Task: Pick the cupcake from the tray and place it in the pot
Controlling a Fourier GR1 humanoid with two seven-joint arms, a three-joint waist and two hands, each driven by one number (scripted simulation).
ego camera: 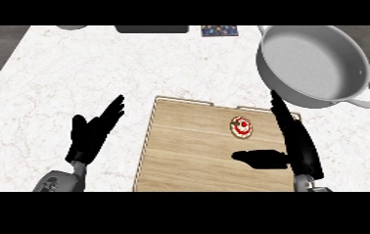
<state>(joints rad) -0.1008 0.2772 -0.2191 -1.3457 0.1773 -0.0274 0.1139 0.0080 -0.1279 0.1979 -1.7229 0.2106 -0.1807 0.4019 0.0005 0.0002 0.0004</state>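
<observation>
On the wooden tray (184, 154), near its far right corner, cupcake (241, 127) upright, right hand (298, 142) over tray's right edge, fingers straight, empty, pot (318, 61) at far right corner of worktop (108, 66), left hand (92, 135) open beside tray's left edge

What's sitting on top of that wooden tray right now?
One cupcake with red topping sits on the tray, toward its far right. The open right hand overlaps the tray's right edge in this view, so whatever lies beneath it cannot be seen.
</observation>
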